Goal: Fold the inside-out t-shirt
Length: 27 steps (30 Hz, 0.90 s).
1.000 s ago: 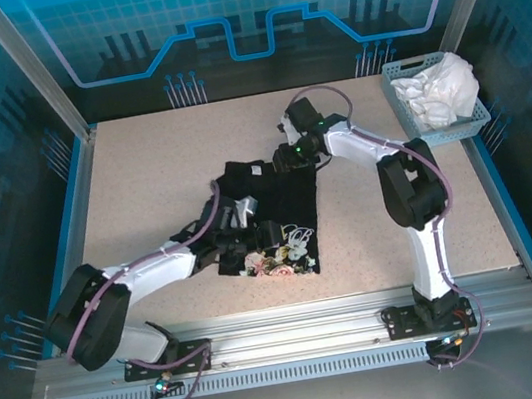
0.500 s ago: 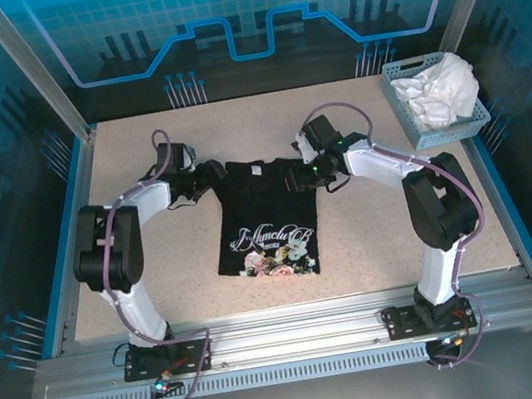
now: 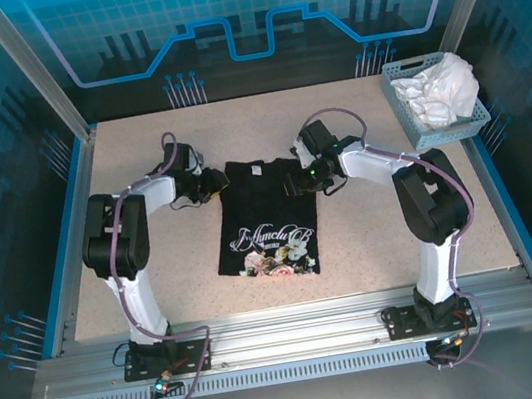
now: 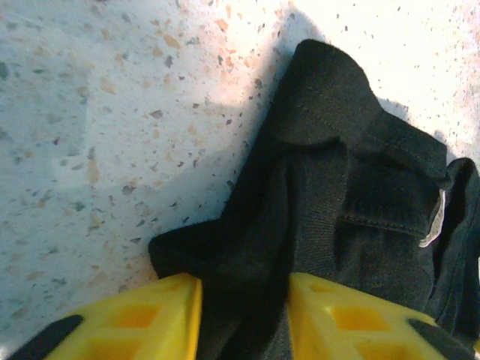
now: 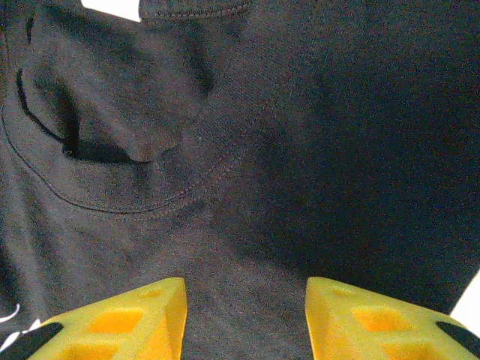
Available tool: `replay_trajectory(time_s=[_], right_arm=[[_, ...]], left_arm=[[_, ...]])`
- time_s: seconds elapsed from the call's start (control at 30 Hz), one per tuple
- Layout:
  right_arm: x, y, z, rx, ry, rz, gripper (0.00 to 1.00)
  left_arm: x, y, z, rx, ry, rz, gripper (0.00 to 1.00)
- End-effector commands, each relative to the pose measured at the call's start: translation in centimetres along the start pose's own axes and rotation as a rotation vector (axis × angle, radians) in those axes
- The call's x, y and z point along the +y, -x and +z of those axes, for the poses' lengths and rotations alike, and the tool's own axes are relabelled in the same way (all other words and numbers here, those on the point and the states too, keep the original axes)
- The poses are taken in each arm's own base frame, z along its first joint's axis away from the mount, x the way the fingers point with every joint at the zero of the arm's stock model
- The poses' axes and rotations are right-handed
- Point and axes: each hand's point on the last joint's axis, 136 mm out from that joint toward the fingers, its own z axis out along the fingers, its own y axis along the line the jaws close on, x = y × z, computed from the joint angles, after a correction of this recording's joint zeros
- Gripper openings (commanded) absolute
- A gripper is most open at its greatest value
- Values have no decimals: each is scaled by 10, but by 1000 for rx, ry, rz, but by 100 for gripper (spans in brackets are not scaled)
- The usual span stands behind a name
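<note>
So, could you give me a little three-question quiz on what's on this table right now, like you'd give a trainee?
1. True or false: the white cloth lies in the basket at the far right corner of the table.
2. Where is the printed graphic on the black t-shirt? A) its near end; B) its far end; C) a sleeve.
3. Fill in: black cloth runs between the left gripper's two ____ fingers.
Key: 1 true; 2 A; 3 yellow.
</note>
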Motion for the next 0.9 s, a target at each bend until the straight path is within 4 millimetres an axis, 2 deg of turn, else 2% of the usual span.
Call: replay_trajectory(time_s=[0.0, 0.1, 0.2, 0.4, 0.53, 0.6, 0.67, 0.87], right_arm=[[6, 1, 4, -2, 22, 1, 47], [5, -1, 6, 4, 22, 3, 47], [0, -5, 10, 24, 5, 18, 47], [-11, -16, 22, 99, -38, 50, 47], [-12, -16, 24, 109, -43, 46, 47], [-12, -16, 24, 114, -45, 45, 47], [-12, -15, 24, 114, -45, 40, 47], [-7, 0, 7, 53, -49, -3, 48]], left_arm=[[-17, 8, 0, 9, -64, 26, 28], [-26, 15, -5, -12, -85, 53, 15], [-38, 24, -14, -43, -107, 91, 6], [-67, 41, -30, -99, -176, 177, 4], [-77, 46, -24, -87, -229, 205, 5], [-76, 50, -18, -92, -235, 214, 5], [-67, 56, -7, -99, -198, 211, 6], [-37, 68, 31, -65, -83, 181, 19]])
